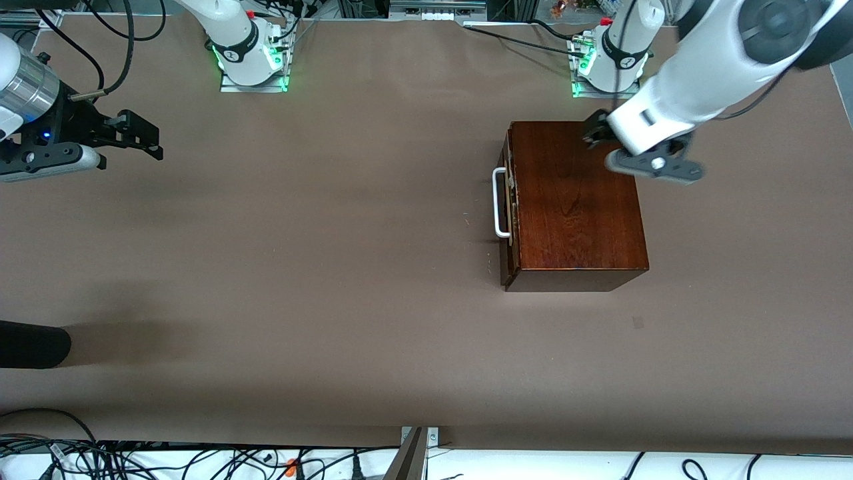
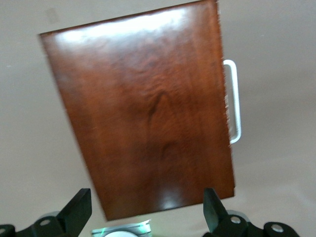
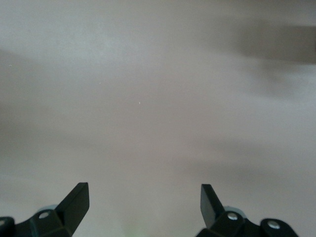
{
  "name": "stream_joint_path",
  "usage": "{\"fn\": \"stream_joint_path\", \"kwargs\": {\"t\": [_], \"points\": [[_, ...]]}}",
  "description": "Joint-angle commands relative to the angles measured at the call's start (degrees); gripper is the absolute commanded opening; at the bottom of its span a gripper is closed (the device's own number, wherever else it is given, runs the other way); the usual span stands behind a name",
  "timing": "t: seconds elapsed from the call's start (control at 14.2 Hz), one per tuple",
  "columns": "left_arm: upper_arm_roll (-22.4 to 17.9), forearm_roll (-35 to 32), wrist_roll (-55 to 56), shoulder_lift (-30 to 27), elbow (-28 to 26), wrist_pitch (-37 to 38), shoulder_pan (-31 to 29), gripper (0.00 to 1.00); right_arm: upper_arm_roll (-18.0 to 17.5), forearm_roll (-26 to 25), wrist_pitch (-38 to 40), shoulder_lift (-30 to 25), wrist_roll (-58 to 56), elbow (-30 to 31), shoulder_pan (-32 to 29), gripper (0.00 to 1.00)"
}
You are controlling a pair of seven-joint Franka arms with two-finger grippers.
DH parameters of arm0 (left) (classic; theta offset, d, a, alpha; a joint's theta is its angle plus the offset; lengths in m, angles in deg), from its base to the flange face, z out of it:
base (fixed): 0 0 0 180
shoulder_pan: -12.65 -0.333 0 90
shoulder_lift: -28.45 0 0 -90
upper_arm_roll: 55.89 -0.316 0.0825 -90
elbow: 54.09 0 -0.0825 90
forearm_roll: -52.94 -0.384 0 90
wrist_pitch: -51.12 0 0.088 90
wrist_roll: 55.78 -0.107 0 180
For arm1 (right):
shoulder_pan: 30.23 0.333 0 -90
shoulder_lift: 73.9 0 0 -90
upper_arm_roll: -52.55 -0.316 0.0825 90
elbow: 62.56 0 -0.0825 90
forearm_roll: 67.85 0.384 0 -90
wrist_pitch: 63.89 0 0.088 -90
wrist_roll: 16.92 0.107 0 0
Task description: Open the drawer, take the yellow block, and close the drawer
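Observation:
The dark reddish-brown wooden box (image 1: 576, 200) stands on the table toward the left arm's end. Its drawer looks pushed in, with the white bar handle (image 1: 498, 203) facing the right arm's end. The yellow block is out of view. My left gripper (image 1: 592, 133) is open and empty, in the air over the box's corner nearest the left arm's base. In the left wrist view my left gripper (image 2: 147, 195) hangs over the box top (image 2: 143, 108), with the handle (image 2: 234, 101) beside it. My right gripper (image 1: 156, 140) is open and empty above bare table at the right arm's end and waits there; the right wrist view shows it (image 3: 144, 187) over table only.
The arm bases (image 1: 250, 60) (image 1: 610, 63) stand along the table's edge farthest from the front camera. A black rounded object (image 1: 33, 343) pokes in at the right arm's end. Cables (image 1: 133, 460) lie off the edge nearest the front camera.

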Motion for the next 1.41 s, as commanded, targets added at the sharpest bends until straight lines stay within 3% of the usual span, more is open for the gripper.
{"fn": "stream_joint_path", "kwargs": {"t": [0.0, 0.28, 0.63, 1.34], "points": [[4.4, 0.5, 7.0, 5.4, 2.0, -4.7, -0.2, 1.0, -0.3, -1.2, 0.9, 0.1, 0.9, -0.6, -0.3, 1.0], [6.1, -0.5, 12.5, 11.7, 1.9, -13.0, 3.3, 1.0, -0.3, -1.1, 0.8, 0.5, 0.8, -0.8, -0.3, 1.0], [6.1, -8.2, 21.4, 17.6, 1.9, -20.6, 10.3, 1.0, -0.3, -1.0, 0.7, 0.5, 0.8, -0.9, -0.3, 1.0], [6.1, -20.0, 33.9, 23.5, 0.8, -24.7, 16.1, 1.0, -0.3, -1.0, 0.6, 0.5, 0.8, -0.9, -0.2, 1.0]]}}
